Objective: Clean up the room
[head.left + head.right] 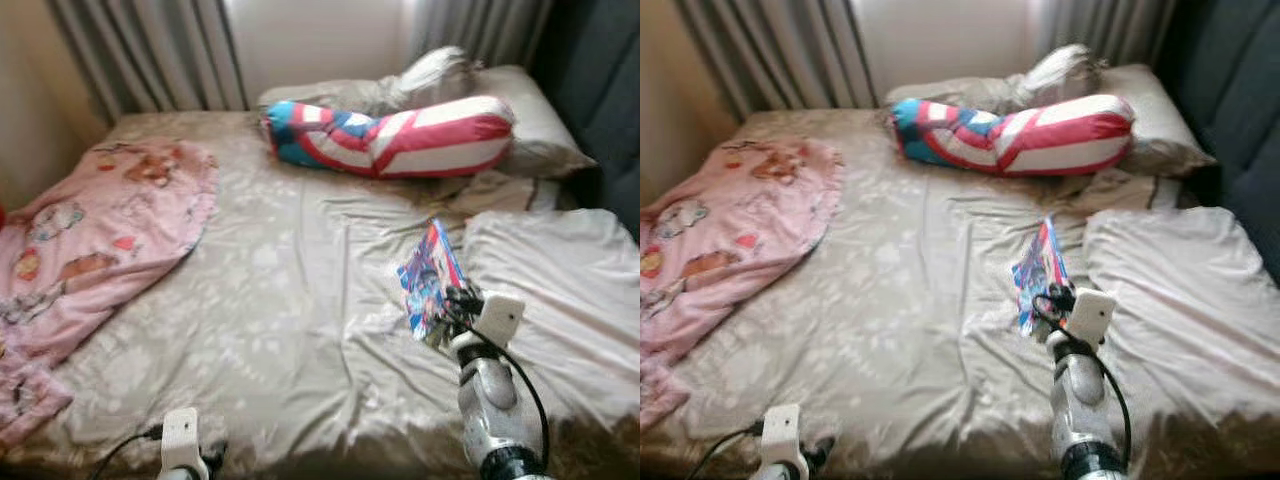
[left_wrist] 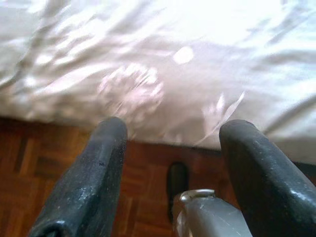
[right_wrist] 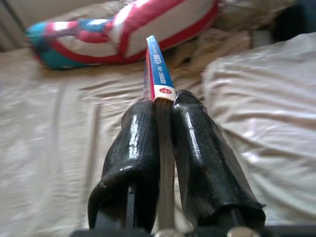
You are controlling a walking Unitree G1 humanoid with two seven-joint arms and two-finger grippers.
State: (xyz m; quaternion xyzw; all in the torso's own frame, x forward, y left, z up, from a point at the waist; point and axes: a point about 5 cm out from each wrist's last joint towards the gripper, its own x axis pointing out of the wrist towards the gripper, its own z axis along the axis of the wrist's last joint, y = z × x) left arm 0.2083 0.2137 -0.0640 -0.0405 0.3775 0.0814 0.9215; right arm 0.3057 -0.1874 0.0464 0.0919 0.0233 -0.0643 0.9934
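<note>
A pink blanket (image 1: 95, 235) printed with cartoon figures lies rumpled across the left side of the bed (image 1: 290, 330), its near end trailing off the left edge. The bed is covered by a beige sheet with a pale flower pattern, creased all over.

At the near edge of the bed, left of the middle, the left hand (image 1: 190, 462) is held above the mattress edge. In its wrist view the two black fingers (image 2: 86, 182) stand wide apart with nothing between them, pointing at the hanging sheet and, below it, a brown parquet floor (image 2: 29, 163).

At the far end, near the middle, a long bolster pillow (image 1: 395, 135) in red, white and blue stripes lies across the bed, its blue end to the left. Behind it and to its right rest beige pillows (image 1: 530, 120), with a crumpled pale cloth on top of them. Grey curtains (image 1: 150, 50) hang behind the bed.

Right of the middle, the right hand (image 1: 448, 318) is raised over the sheet, its silver arm reaching up from the near edge. Its fingers (image 3: 197, 148) are pressed close together on a thin, colourful book (image 1: 432, 272), which stands on edge between them, the blue and red spine pointing toward the bolster.

Further right, a white duvet (image 1: 565, 290) lies spread over the bed's right side, and a dark padded headboard stands at the far right.
</note>
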